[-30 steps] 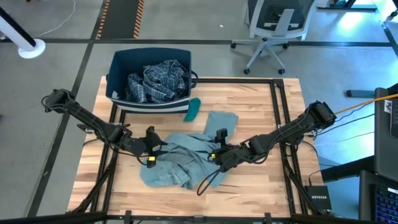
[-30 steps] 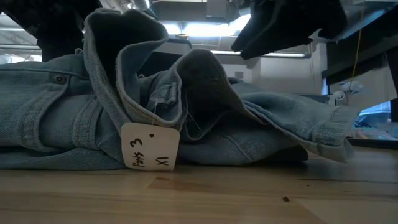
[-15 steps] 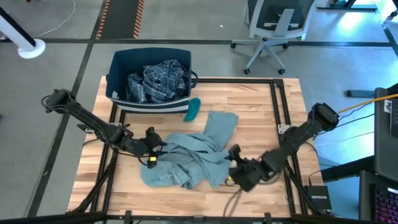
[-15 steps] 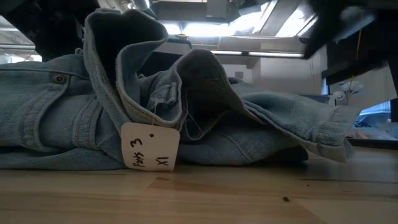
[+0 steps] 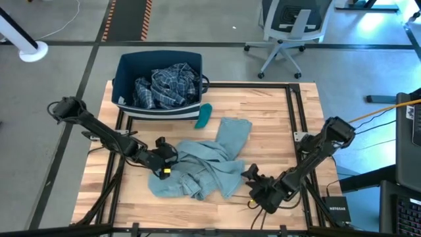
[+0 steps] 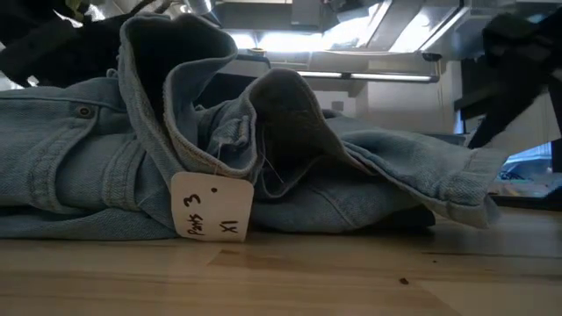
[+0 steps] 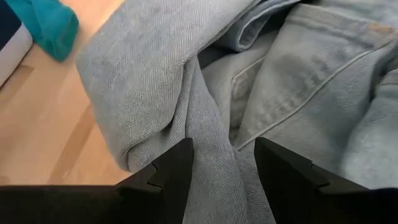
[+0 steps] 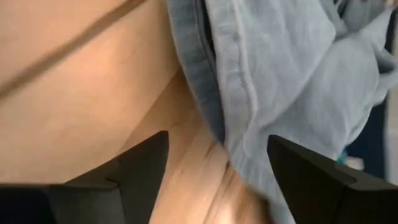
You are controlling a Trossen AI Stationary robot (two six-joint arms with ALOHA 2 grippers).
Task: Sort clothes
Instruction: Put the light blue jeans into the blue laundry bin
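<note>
The light grey-blue garment (image 5: 197,168) lies crumpled at the table's middle, and a white tag (image 6: 211,206) hangs from one raised fold. My left gripper (image 5: 164,166) stands open at the garment's left side, with a ridge of cloth (image 7: 217,155) between its fingers. At the garment's near right edge (image 8: 211,106), my right gripper (image 5: 253,183) is wide open, low over cloth and wood. The plaid shirt (image 5: 168,84) fills the dark blue bin (image 5: 125,79). The teal piece (image 5: 204,114) lies on the table by the bin. My left gripper straddles a raised fold of the garment (image 7: 214,177), slanting down from the table's left side, one finger on each side of the fold. Whether the fingers (image 7: 177,171) touch the cloth I cannot tell. The garment rests on the table.
The bin stands at the table's far left corner. Black frame rails (image 5: 293,125) run along the table's sides. An office chair (image 5: 289,29) stands beyond the far edge. Bare wood (image 5: 270,112) lies to the right of the garment.
My right gripper has swung off the garment's middle toward the table's near right, sinking and rolling, and now stands at the garment's near right edge. My left gripper has tipped and sunk a little onto the cloth. The garment has not moved.
</note>
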